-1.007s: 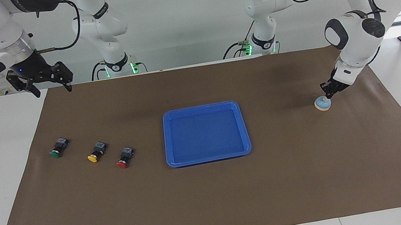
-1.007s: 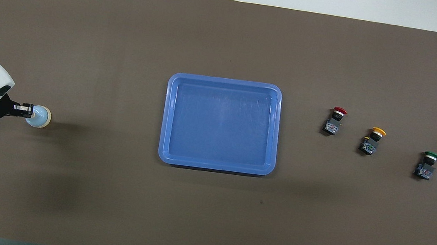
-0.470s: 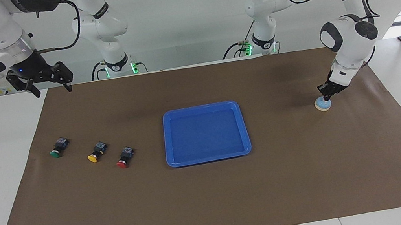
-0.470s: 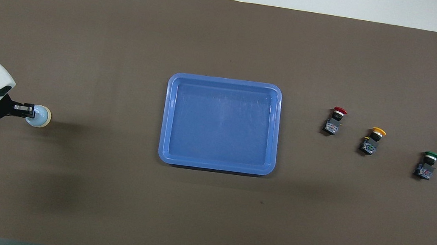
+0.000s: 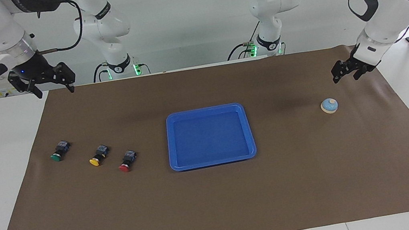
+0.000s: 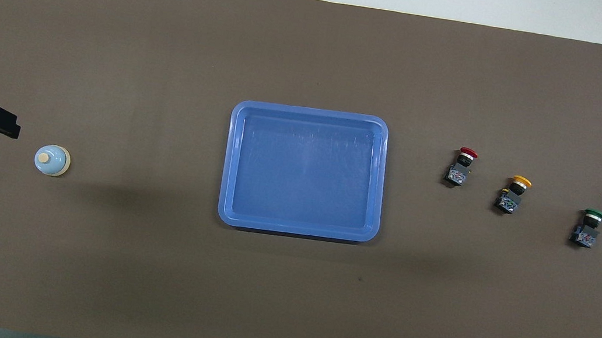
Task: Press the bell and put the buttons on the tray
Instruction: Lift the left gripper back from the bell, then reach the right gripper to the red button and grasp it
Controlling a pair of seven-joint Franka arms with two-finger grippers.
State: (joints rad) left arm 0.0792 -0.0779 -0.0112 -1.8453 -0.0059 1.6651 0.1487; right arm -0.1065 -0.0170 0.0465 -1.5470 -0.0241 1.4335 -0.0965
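1. Now left pincer [image 5: 345,71] hung w/ fingers apart, holding nothing, over brown mat [image 5: 319,179] near bell [image 5: 329,105], not touching.
2. Right pincer [image 5: 51,88] waited, fingers apart, over mat edge.
3. Green button [image 5: 59,150], yellow button [image 5: 98,155], red button [image 5: 127,161] lay on desk beside blue tray [image 5: 206,111], toward right arm's end.

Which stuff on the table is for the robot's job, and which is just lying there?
For the job:
- bell
- red button
- yellow button
- green button
- tray, with nothing in it yet
- left gripper, up in the air by the bell
- right gripper, waiting

Just lying there:
- brown mat
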